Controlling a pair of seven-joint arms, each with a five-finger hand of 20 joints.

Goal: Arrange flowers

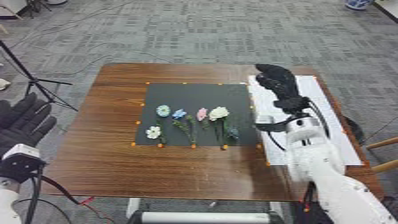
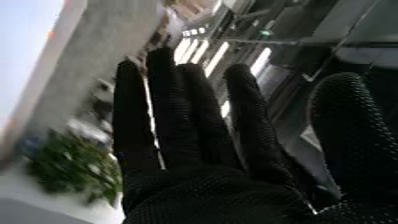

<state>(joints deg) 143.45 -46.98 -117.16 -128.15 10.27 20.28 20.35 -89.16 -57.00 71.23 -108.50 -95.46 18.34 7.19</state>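
Your released right hand (image 1: 280,84) is nearer; the large white flower (image 1: 218,113) lies left and robotward, lengthwise fore-and-aft.

In the head view the left edge cuts off part of the left hand (image 1: 25,125) and of the tripod (image 1: 32,79), while the right arm (image 1: 313,152) hides part of the white sheet (image 1: 274,112). The flower stems (image 1: 189,131) are too small and blurred to trace singly against the black mat (image 1: 182,94). In the right wrist view the leafy green plant (image 2: 71,165) is blurred.
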